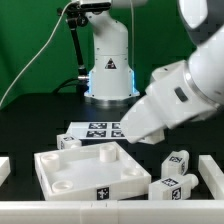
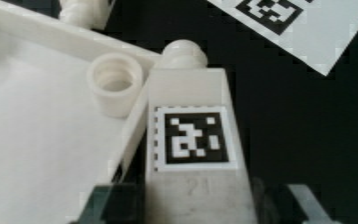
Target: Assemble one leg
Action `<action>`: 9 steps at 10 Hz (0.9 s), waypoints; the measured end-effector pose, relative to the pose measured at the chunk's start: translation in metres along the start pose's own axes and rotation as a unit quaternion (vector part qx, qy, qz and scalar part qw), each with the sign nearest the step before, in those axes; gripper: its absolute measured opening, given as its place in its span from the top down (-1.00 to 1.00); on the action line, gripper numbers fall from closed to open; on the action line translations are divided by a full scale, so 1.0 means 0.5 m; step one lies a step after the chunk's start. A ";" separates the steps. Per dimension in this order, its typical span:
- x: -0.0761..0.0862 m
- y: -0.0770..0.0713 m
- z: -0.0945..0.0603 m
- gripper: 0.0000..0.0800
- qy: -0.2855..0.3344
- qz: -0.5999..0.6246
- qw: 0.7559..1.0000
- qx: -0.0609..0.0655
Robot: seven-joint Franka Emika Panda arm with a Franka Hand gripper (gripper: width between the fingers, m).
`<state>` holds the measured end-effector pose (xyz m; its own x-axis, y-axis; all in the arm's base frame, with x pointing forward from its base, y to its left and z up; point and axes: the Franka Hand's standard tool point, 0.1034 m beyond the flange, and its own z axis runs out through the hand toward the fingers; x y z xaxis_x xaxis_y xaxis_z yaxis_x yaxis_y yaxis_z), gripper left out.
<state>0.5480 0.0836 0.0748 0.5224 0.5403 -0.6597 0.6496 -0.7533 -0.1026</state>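
The gripper (image 2: 197, 200) clamps the leg (image 2: 192, 125) by its blocky tagged body, just beside the tray (image 2: 43, 110) corner socket; it looks light, rigid, smooth plastic, best held on flat sides

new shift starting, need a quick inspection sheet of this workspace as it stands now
surface: black table, marker board lying flat on it
job's things: large white panel in front; one leg between the fingers beside the panel's corner; two loose legs at the exterior view's right
clutter: white parts at both edges, too cropped to name
grippers: gripper closed on the leg
cables: thin pale cable hanging at the exterior view's left
surroundings: green backdrop, robot base behind
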 end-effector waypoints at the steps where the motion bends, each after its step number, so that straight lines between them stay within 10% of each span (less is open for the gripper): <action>1: -0.009 0.024 0.009 0.30 0.042 0.018 0.999 0.003; 2: -0.036 0.031 0.005 0.30 0.047 0.043 0.998 0.027; 3: -0.044 0.044 -0.018 0.30 0.063 0.049 0.996 0.024; 7: -0.112 0.061 -0.127 0.30 0.185 0.075 0.980 -0.024; 9: -0.102 0.058 -0.128 0.30 0.264 0.071 0.961 -0.050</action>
<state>0.5756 0.0580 0.1531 0.8003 0.5689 -0.1896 0.5865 -0.8084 0.0498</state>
